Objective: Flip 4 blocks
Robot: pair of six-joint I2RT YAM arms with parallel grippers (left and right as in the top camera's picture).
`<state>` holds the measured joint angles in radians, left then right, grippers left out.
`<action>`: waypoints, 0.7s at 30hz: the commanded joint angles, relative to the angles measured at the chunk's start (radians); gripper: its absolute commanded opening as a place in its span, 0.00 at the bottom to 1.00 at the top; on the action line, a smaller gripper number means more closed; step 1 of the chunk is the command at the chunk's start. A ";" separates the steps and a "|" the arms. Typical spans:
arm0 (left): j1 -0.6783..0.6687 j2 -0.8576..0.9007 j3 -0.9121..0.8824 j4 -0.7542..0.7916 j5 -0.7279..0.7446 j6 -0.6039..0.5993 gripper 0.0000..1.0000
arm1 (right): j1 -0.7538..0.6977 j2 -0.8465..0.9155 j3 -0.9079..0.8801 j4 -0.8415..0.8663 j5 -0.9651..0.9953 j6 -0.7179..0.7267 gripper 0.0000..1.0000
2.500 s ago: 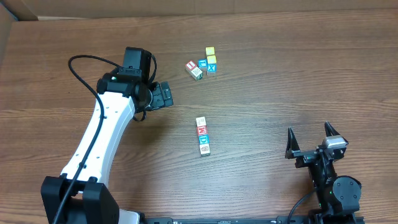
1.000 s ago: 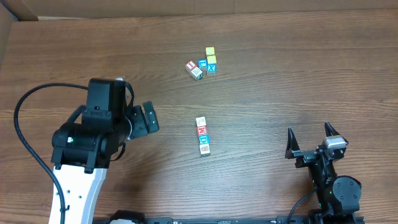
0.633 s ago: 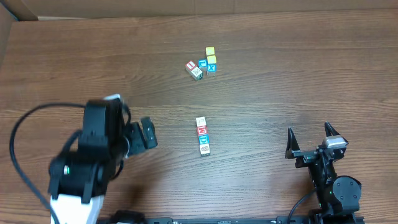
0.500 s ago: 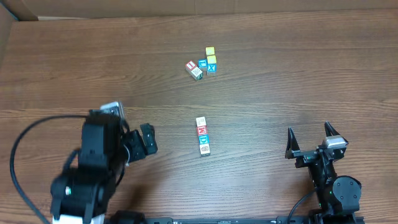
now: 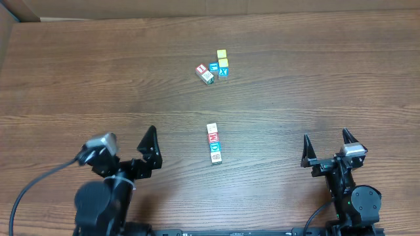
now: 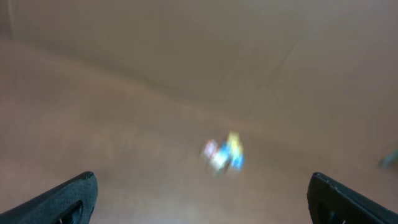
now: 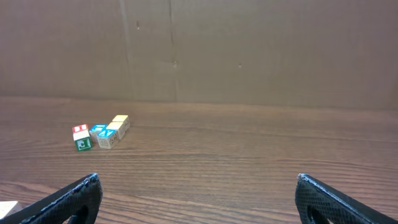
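1. We are finding the left fingers (image 5: 149,141) at the lower left of the overhead frame and the right fingers (image 5: 306,149) at the lower right. Both pairs are standing spread wide and are holding nothing.
2. We are locating the four blocks (image 5: 213,143) at the centre of the frame, lying on the tabletop (image 5: 315,78) in one short row. From top to bottom they are cream, red, blue, cream, and each appears to be touching the next. Both pairs of fingers are well apart from the row.
3. We are expecting trouble from this packing. Fingers closing on one block are likely to be pushing its neighbour or pinching two at once.
4. We are also warning that a tiny cube released mid-flip may be rolling off or landing on its old face.
5. We are noting a risk of picking the wrong group, since the cluster (image 5: 215,67) at the upper centre looks alike.
6. We are getting no guidance from the left wrist view, which is blurred.
7. We are counting:
   - four blocks in the row;
   - about six cubes in the cluster: two yellow cubes (image 5: 222,54), two blue cubes (image 5: 214,67), one red cube (image 5: 201,68) and one pale cube (image 5: 208,77).
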<state>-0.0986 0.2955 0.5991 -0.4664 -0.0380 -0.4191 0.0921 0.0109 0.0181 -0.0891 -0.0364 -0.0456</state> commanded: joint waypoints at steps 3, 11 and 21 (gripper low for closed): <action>0.015 -0.139 -0.069 0.233 0.024 -0.008 1.00 | -0.003 -0.008 -0.010 0.006 0.010 -0.004 1.00; 0.015 -0.244 -0.082 0.488 0.029 -0.007 1.00 | -0.003 -0.008 -0.010 0.006 0.010 -0.004 1.00; 0.016 -0.292 -0.132 0.502 0.029 -0.007 1.00 | -0.003 -0.008 -0.010 0.006 0.010 -0.004 1.00</action>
<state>-0.0898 0.0158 0.4934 0.0307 -0.0189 -0.4191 0.0921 0.0113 0.0181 -0.0887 -0.0364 -0.0452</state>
